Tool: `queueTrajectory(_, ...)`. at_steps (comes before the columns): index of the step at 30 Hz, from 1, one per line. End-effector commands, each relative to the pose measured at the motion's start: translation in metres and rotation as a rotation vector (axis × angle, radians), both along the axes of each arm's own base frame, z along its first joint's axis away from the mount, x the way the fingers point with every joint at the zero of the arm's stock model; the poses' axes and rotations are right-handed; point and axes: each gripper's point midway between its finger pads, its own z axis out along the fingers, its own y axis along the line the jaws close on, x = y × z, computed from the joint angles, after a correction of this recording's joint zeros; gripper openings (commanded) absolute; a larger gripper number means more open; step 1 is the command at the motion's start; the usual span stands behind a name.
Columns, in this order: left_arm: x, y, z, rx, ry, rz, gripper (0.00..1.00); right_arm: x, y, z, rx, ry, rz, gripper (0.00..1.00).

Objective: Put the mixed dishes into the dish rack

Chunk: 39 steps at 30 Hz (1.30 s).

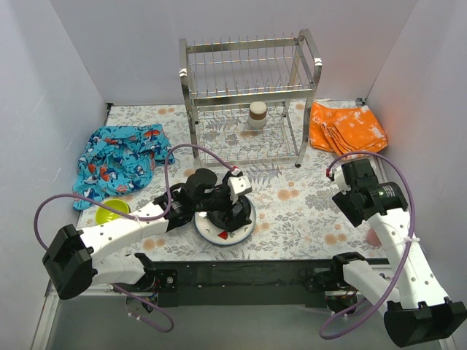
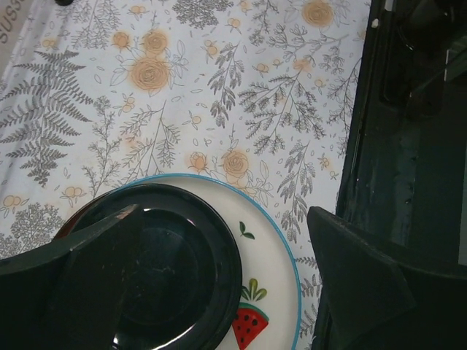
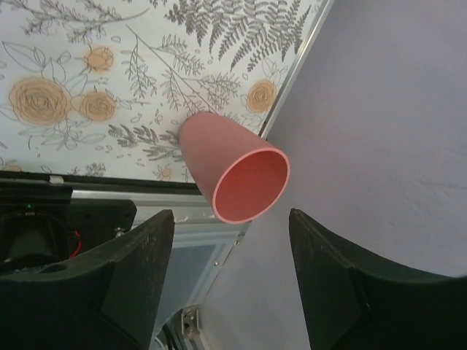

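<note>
A black plate (image 2: 168, 270) lies on a white plate (image 2: 273, 255) that has a blue rim and a watermelon mark, at the table's near middle (image 1: 219, 235). My left gripper (image 2: 222, 213) is open just above them, with one finger over the black plate and the other past the white plate's rim; it also shows in the top view (image 1: 232, 215). A pink cup (image 3: 230, 175) stands upright at the near right edge, by the wall. My right gripper (image 3: 232, 215) is open and empty, with the cup's mouth just beyond its fingertips. The chrome dish rack (image 1: 248, 95) stands at the back with a tan cup (image 1: 257, 115) on its lower shelf.
A lime bowl (image 1: 112, 211) sits at the near left, by a blue patterned cloth (image 1: 120, 160). An orange cloth (image 1: 346, 127) lies to the right of the rack. White walls close in the left, right and back sides. The black base rail (image 2: 408, 146) runs along the near edge.
</note>
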Motion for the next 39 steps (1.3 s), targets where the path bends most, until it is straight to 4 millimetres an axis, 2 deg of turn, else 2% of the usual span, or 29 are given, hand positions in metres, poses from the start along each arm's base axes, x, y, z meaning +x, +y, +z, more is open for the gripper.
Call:
queueTrajectory(1, -0.014, -0.005, 0.003, 0.010, -0.016, -0.123, 0.95, -0.024, -0.014, 0.010, -0.052, 0.049, -0.025, 0.73)
queueTrajectory(3, -0.011, -0.007, 0.001, 0.025, -0.016, -0.122, 0.95, -0.022, -0.016, 0.010, -0.058, 0.056, -0.031, 0.74)
queueTrajectory(4, -0.006, -0.010, 0.006, 0.021, -0.009, -0.101, 0.95, -0.020, -0.016, 0.010, -0.060, 0.077, -0.042, 0.74)
queueTrajectory(5, -0.003, -0.012, -0.001, 0.051, 0.019, -0.088, 0.95, -0.017, -0.015, 0.010, -0.050, 0.085, -0.048, 0.74)
queueTrajectory(6, 0.001, -0.014, -0.001, 0.061, 0.030, -0.073, 0.95, -0.010, -0.013, 0.018, -0.035, 0.064, -0.052, 0.73)
queueTrajectory(7, 0.002, -0.017, -0.002, 0.068, 0.057, -0.064, 0.94, -0.004, -0.010, 0.018, -0.027, 0.082, -0.064, 0.73)
queueTrajectory(11, 0.005, -0.024, 0.010, 0.034, 0.058, -0.067, 0.93, 0.019, -0.012, 0.033, -0.043, 0.086, -0.090, 0.73)
queueTrajectory(15, 0.005, -0.019, 0.012, 0.036, 0.038, -0.048, 0.94, 0.029, -0.038, 0.048, -0.126, 0.120, -0.116, 0.73)
queueTrajectory(19, 0.008, -0.014, 0.011, 0.047, -0.004, -0.040, 0.94, 0.018, -0.072, 0.051, -0.129, 0.173, -0.214, 0.71)
queueTrajectory(22, 0.012, -0.014, 0.010, 0.046, -0.012, -0.023, 0.95, 0.007, -0.081, 0.046, -0.080, 0.196, -0.229, 0.68)
queueTrajectory(24, 0.014, -0.015, 0.009, 0.041, -0.008, -0.015, 0.95, -0.002, -0.080, 0.038, -0.064, 0.226, -0.197, 0.68)
queueTrajectory(30, 0.017, -0.025, -0.004, 0.051, 0.056, -0.004, 0.95, -0.015, -0.055, 0.018, 0.062, 0.201, -0.097, 0.70)
queueTrajectory(34, 0.022, -0.036, -0.004, 0.047, 0.100, 0.006, 0.95, -0.020, -0.035, -0.002, 0.172, 0.211, -0.097, 0.70)
queueTrajectory(35, 0.025, -0.041, 0.001, 0.036, 0.107, 0.007, 0.95, -0.022, -0.033, -0.006, 0.191, 0.216, -0.120, 0.69)
queueTrajectory(37, 0.028, -0.046, -0.003, 0.049, 0.128, 0.010, 0.95, -0.027, -0.030, -0.017, 0.212, 0.251, -0.150, 0.68)
queueTrajectory(38, 0.031, -0.051, 0.003, 0.042, 0.129, 0.011, 0.95, -0.028, -0.029, -0.020, 0.222, 0.254, -0.171, 0.68)
queueTrajectory(39, 0.032, -0.053, -0.003, 0.055, 0.143, 0.013, 0.95, -0.026, -0.028, -0.022, 0.229, 0.246, -0.179, 0.68)
